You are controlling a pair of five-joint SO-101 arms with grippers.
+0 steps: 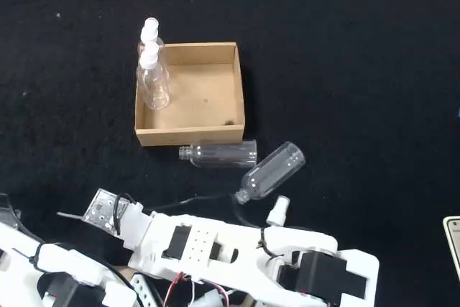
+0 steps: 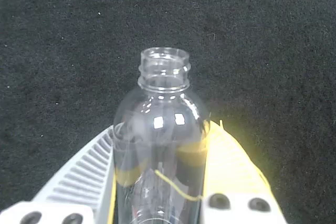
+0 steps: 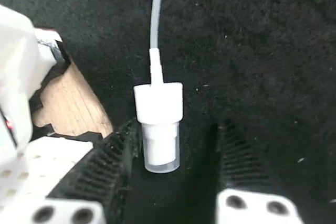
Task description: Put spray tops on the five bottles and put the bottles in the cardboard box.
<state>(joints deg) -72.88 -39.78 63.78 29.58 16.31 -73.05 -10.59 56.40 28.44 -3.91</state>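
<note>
Clear bottle (image 2: 157,145) sits clamped between the left fingers (image 2: 231,161); right fingers (image 3: 118,166) stand parted, spray top (image 3: 157,114) touching one.

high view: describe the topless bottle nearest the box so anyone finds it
Find the brown cardboard box on the black table. Just outside its wall nearest the arms lies a clear plastic bottle without a top. Unlike the slanted topless bottle beside it, it runs parallel to that wall.

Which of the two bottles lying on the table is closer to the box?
The crosswise bottle, lying along the box's near wall. The slanted bottle lies farther out, neck toward the arms.
</note>
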